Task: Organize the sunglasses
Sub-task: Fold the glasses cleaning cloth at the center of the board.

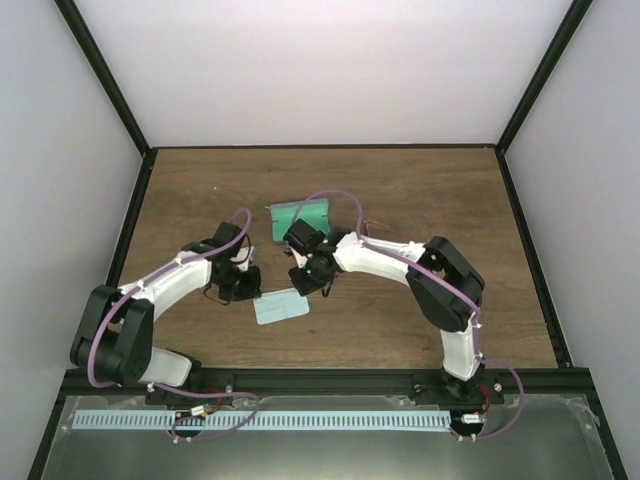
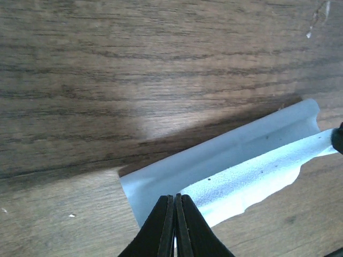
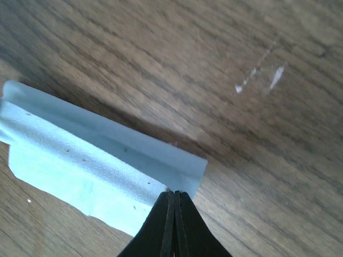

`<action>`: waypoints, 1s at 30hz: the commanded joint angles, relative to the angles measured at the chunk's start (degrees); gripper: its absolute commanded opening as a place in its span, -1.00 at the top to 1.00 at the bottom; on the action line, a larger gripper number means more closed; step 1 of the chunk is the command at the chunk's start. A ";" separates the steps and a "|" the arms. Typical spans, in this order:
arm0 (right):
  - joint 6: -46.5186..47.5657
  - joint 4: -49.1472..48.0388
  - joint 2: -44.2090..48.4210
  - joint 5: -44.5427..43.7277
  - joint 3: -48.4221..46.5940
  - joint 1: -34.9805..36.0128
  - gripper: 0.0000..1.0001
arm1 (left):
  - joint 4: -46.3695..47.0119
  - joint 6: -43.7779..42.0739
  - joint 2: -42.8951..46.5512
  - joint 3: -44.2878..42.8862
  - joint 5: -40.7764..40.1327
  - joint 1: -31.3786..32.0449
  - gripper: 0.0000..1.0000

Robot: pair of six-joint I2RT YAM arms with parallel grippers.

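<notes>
- Left gripper (image 2: pixel 174 199): jaws pressed flat together with no gap showing, its black fingers (image 2: pixel 161 227) nipping the far edge of the pale blue cloth (image 2: pixel 241 160) close to one corner.
- Right gripper (image 3: pixel 174 194): same story, jaws closed tight and pinched on the cloth's opposite end, right at a corner.
- In the left wrist view a dark tip shows at the far right edge, touching the other end of the cloth.
- The cloth runs as a long strip between the two grippers, with a rolled crease along its far side and a wavy near edge. A dark shadow lies on the wood behind it.
- From above, both arms bend inward and meet over the cloth, at the middle of the table (image 1: pixel 420 190) and towards its near side.
- Just beyond the right wrist sits the case (image 1: pixel 300 215), open with its green lining showing; the arm covers part of it.
- The sunglasses: I cannot pick them out in any view.
- The surface is dark brown wood grain. There are pale scuff marks (image 3: pixel 257 75) on the boards near the right gripper.
- The room is a booth of plain pale walls (image 1: pixel 330 70), framed by black rails at the corners and round the table's edge.
- A grey metal ledge (image 1: pixel 540 440) runs along the near side, where the arm bases are bolted.
</notes>
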State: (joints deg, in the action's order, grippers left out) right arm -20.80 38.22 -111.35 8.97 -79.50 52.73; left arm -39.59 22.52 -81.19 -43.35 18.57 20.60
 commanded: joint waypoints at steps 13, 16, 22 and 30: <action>1.94 0.72 3.29 1.92 2.25 0.47 0.99 | -3.55 1.87 1.71 2.14 0.22 0.88 0.91; 1.94 0.63 3.55 2.03 2.50 0.44 0.99 | -3.57 1.87 1.40 2.07 0.25 0.89 0.92; 1.95 0.72 3.58 2.38 3.22 0.53 0.98 | -3.85 1.73 1.36 2.27 1.21 0.99 0.91; 1.90 0.46 3.17 2.40 3.29 0.53 0.97 | -4.58 1.68 0.54 3.59 2.22 1.25 0.91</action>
State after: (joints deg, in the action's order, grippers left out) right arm -19.33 37.93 -110.04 11.73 -76.07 53.08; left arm -42.30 23.94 -79.61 -40.99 20.40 21.45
